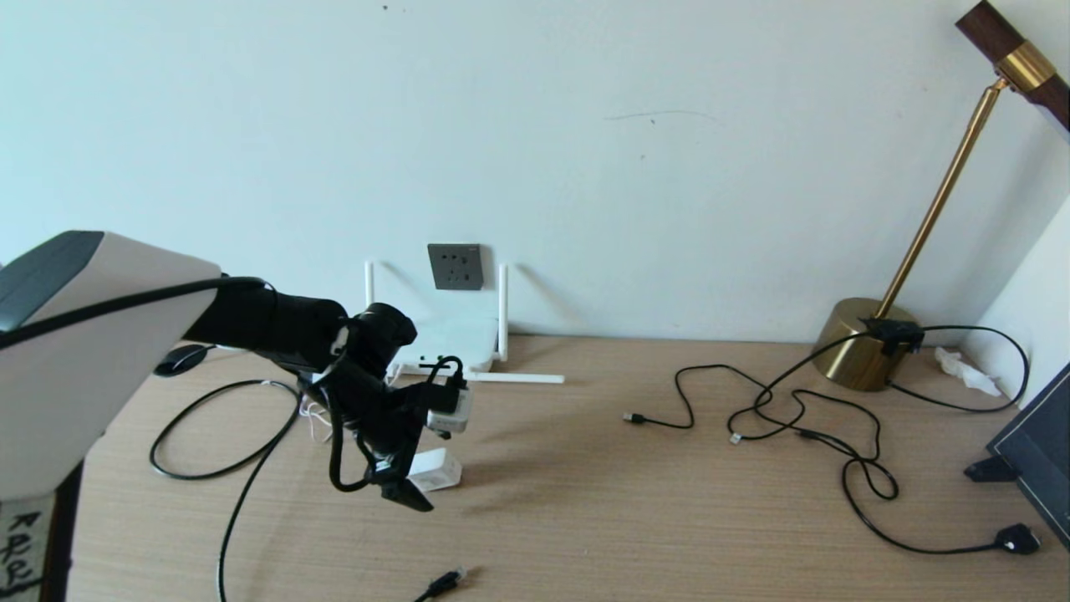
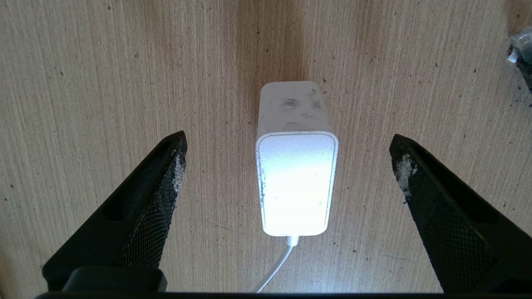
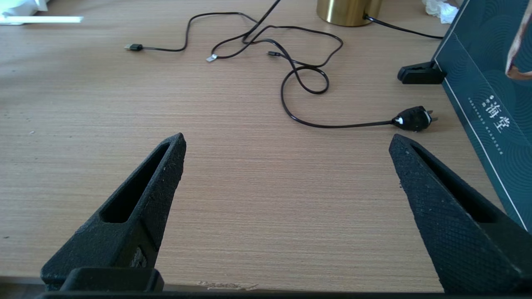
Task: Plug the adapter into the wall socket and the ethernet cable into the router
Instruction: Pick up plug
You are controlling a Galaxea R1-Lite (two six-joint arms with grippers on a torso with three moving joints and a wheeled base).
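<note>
The white adapter (image 1: pixel 436 470) lies on the wooden table with its thin white cord trailing back toward my wrist. My left gripper (image 2: pixel 287 139) hangs open just above it, and the adapter (image 2: pixel 296 182) sits midway between the two black fingers (image 2: pixel 166 182) without touching either. The dark grey wall socket (image 1: pixel 456 266) is on the wall behind, above the flat white router (image 1: pixel 456 339) with its stick antennas. The ethernet cable's clear-tipped plug (image 1: pixel 449 579) rests near the table's front edge. My right gripper (image 3: pixel 286 139) is open over bare table, out of the head view.
A brass lamp base (image 1: pixel 865 344) stands at the back right. Thin black cables (image 1: pixel 794 418) loop across the right half and end in a black mains plug (image 1: pixel 1018 539). A dark teal box (image 3: pixel 486 95) stands at the right edge. One router antenna (image 1: pixel 514 378) lies flat.
</note>
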